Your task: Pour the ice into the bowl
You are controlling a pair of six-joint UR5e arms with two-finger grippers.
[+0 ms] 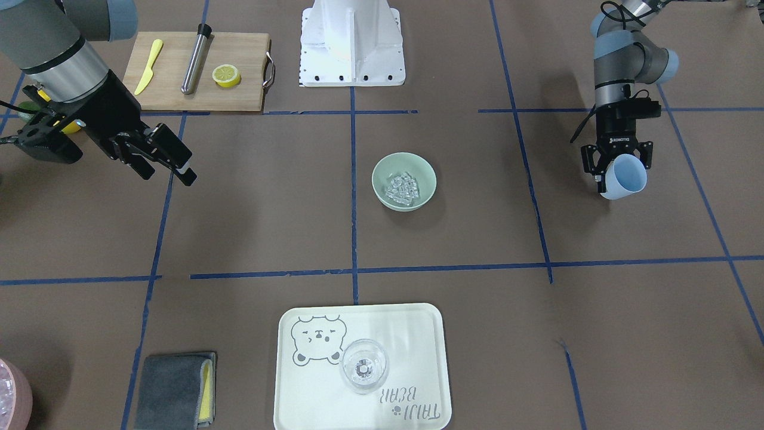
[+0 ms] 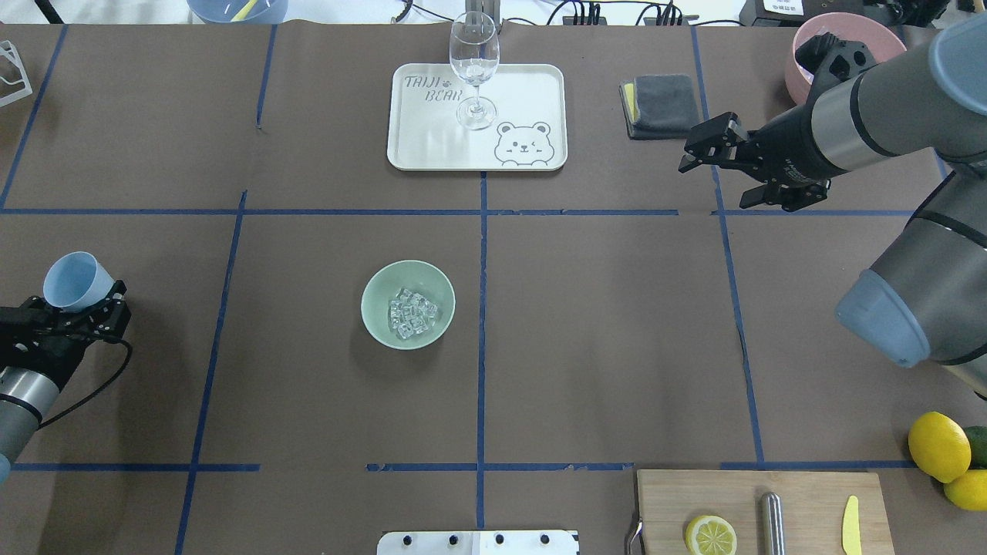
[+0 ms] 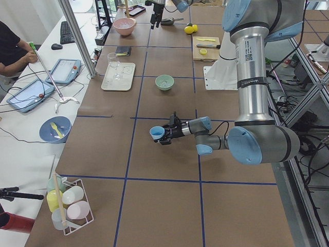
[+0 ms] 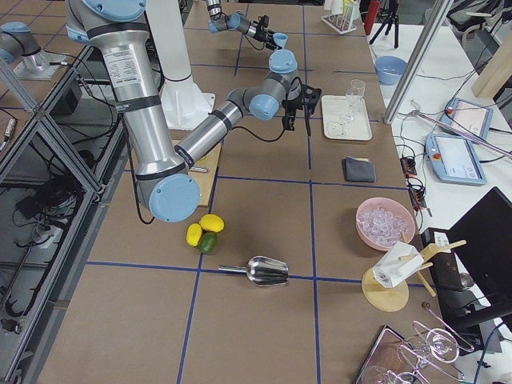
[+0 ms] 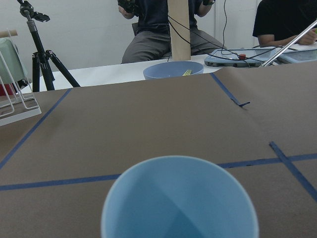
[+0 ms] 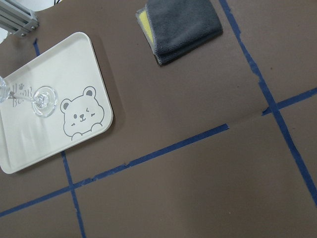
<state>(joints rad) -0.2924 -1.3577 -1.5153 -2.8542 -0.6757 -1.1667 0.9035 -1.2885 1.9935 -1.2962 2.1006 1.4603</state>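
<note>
The pale mint-green bowl (image 1: 378,179) (image 2: 371,299) stands near the table's middle with a heap of clear ice cubes (image 1: 403,186) (image 2: 412,314) inside it. It also shows small in the exterior left view (image 3: 164,82). My left gripper (image 1: 618,162) (image 2: 86,307) is shut on a light blue cup (image 1: 624,177) (image 2: 75,281) (image 3: 157,133), held on its side well off to the bowl's side. In the left wrist view the cup (image 5: 179,198) looks empty. My right gripper (image 1: 169,175) (image 2: 713,182) is open and empty, hovering far from the bowl.
A white bear tray (image 1: 418,334) (image 2: 532,92) carries a clear wine glass (image 1: 364,365) (image 2: 473,69). A grey cloth (image 1: 173,391) (image 6: 181,25) lies beside it. A cutting board (image 1: 239,54) holds a lemon half, a yellow knife and a metal rod. A pink container (image 2: 802,69) and lemons (image 2: 938,447) sit at the right.
</note>
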